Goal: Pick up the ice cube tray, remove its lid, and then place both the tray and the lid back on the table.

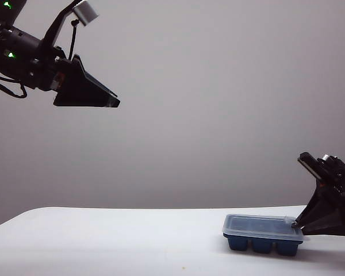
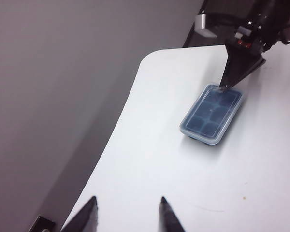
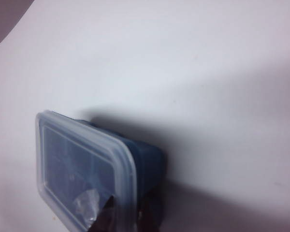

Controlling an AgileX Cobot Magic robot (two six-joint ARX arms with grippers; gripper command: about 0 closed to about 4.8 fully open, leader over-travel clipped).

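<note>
Plain grey wall [image 1: 218,103] behind, unbroken and matte, slightly darker toward the upper corners; soft, even light, casting only faint shadows; large white tabletop [image 1: 103,241] across the bottom of the exterior view, smooth, with a rounded corner at the left; same rounded edge [image 2: 135,92] seen from the left wrist view, grey surface beyond it; a few tiny specks on the white.

Looks like a bare lab or test bench: plain white table [image 1: 103,241] with rounded corners, blank grey wall [image 1: 218,103] behind, nothing homely or decorative
</note>
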